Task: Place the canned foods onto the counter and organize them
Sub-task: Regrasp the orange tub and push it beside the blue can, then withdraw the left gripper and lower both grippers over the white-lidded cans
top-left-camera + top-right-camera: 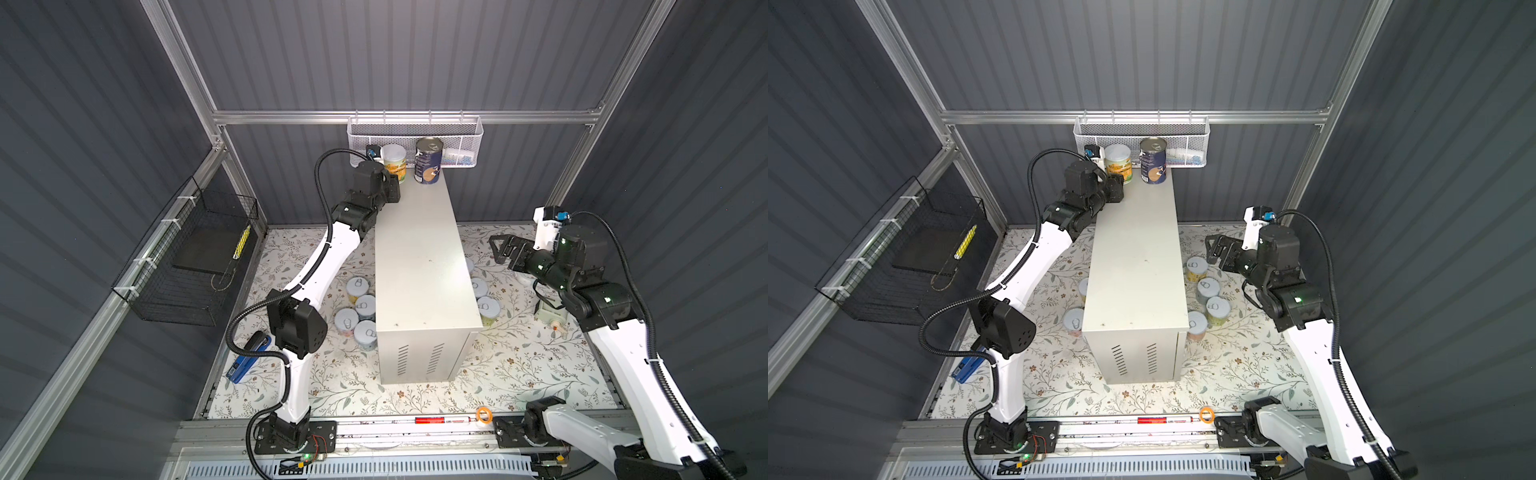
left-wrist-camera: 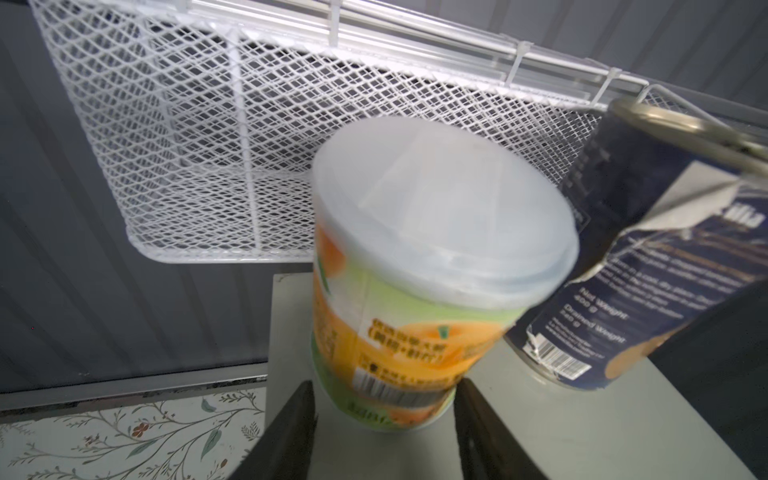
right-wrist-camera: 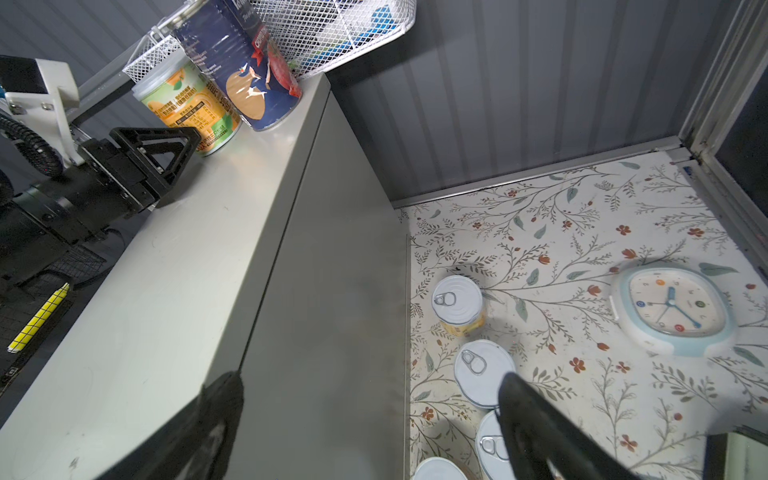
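Left gripper (image 2: pixel 384 388) clamps the orange-label can (image 2: pixel 415 291) by the counter's (image 1: pixel 419 257) corner edge. The navy can (image 1: pixel 429 164) stands just beside it, with bare top in front. Right gripper (image 1: pixel 496 250) gapes, empty.

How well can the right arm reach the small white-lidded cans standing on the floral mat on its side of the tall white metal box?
Probably yes: the right gripper, jaws open, hovers above those small white-lidded cans beside the tall white metal box, nothing between.
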{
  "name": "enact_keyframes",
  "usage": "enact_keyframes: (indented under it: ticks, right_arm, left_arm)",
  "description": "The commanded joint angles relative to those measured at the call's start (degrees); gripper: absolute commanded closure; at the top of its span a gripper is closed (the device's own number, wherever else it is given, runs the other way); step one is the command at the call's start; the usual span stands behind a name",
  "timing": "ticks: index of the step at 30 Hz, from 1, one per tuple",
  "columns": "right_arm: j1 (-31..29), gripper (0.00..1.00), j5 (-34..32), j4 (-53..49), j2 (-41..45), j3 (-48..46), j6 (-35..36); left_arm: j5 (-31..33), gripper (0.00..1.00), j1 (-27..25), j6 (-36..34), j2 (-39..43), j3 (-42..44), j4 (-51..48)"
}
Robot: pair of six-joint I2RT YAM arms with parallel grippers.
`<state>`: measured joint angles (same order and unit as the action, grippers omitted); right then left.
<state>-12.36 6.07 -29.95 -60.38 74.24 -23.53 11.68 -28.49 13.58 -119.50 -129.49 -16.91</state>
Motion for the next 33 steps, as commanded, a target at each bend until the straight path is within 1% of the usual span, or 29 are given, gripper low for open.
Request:
enact_keyframes:
  ticks: [1,12,16,17,19,21,22,23,29,30,33]
  right_arm:
    - [0.2,0.04,0.8,1.6,-0.3,0.4,0.4]
    - [0.4,0.04,1.0,2.0,-0.3,0.1,0.3]
    - [0.3,0.04,0.9,2.0,-0.2,-0.2,0.3]
    - [0.3,0.04,1.0,1.9,-0.2,-0.3,0.4]
    - [0.3,0.04,1.0,1.9,-0.1,-0.4,0.2]
    - [0.3,0.04,0.9,1.6,0.2,-0.7,0.2]
    - [0.3,0.04,0.9,1.6,0.3,-0.8,0.1]
    - [0.3,0.04,0.7,1.3,0.5,-0.9,-0.1]
    - [0.3,0.03,-1.3,-0.6,1.9,-3.4,-1.6]
    - [0.3,0.01,-2.2,-1.1,2.2,-4.1,-2.0]
    - [0.3,0.01,-4.2,-2.9,2.9,-5.8,-1.8]
  left_arm:
    - [-2.3,0.48,0.2,-1.0,-1.5,-2.6,1.6]
    - [-3.2,0.48,0.2,-1.3,-3.7,-6.8,0.3]
    - [-2.2,0.47,0.2,-1.3,-3.4,-7.0,-0.7]
    - [-1.7,0.45,0.2,-1.4,-2.9,-6.4,-0.8]
    - [-0.8,0.36,0.2,-1.9,-1.6,-4.8,-1.1]
    - [0.4,0.17,0.2,-2.5,0.8,-2.6,-1.8]
    - [1.0,0.03,0.2,-2.9,2.0,-1.5,-2.3]
    - [1.6,0.01,0.2,-3.4,3.4,-0.3,-3.1]
    - [1.9,0.01,0.0,-5.7,13.0,4.2,-12.8]
    - [2.3,0.01,-0.2,-6.1,15.3,5.6,-14.5]
    - [4.9,0.00,-0.9,-6.7,23.3,12.6,-17.4]
